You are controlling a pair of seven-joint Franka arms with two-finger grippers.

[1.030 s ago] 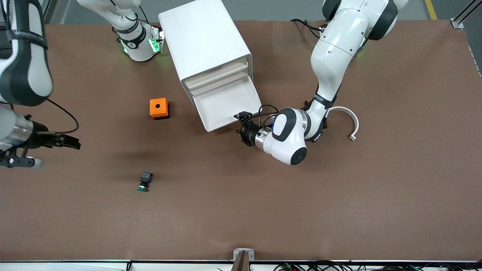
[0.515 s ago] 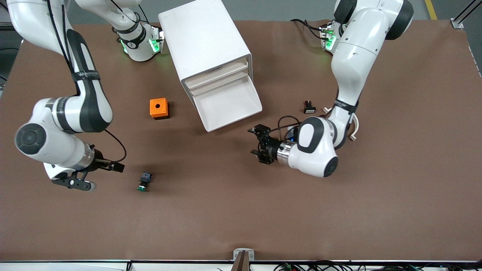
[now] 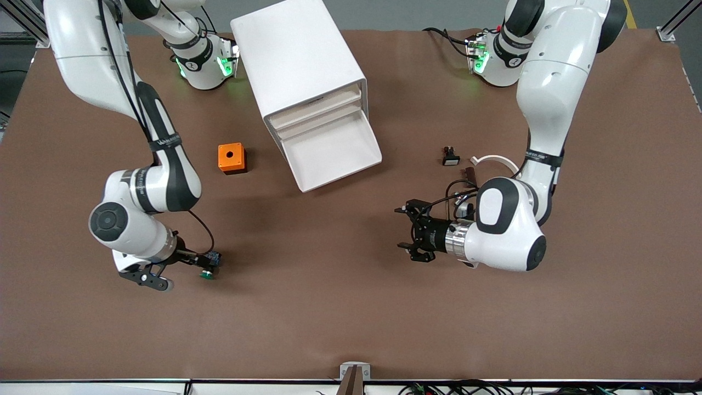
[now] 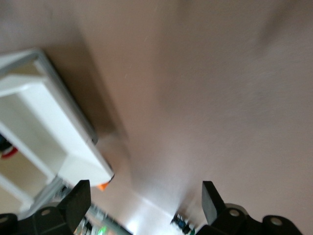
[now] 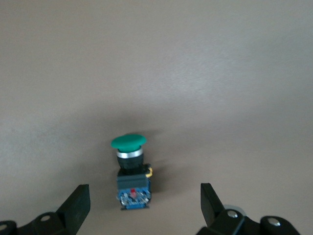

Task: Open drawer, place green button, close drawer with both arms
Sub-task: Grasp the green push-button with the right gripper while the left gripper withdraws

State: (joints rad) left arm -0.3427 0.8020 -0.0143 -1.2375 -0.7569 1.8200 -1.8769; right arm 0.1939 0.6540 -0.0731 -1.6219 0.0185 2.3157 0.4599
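Observation:
The green-capped button [image 3: 207, 275] lies on its side on the brown table, nearer to the front camera than the orange box. My right gripper [image 3: 200, 261] is open above it. In the right wrist view the button [image 5: 131, 172] lies between the two spread fingers [image 5: 76, 203], untouched. One lower drawer [image 3: 334, 151] stands pulled out of the white cabinet [image 3: 299, 60] and holds nothing. My left gripper [image 3: 400, 228] is open and empty over bare table, apart from the drawer's front. The left wrist view shows the drawer [image 4: 44, 127] and open fingers [image 4: 78, 200].
An orange box with a hole [image 3: 231, 158] sits beside the cabinet toward the right arm's end. A black button with a white cap [image 3: 450, 157] and a white curved strip [image 3: 496, 159] lie near the left arm.
My right arm swung in from the table's edge and brought its open gripper above the button. My left gripper drew away from the open drawer's front, toward the front camera.

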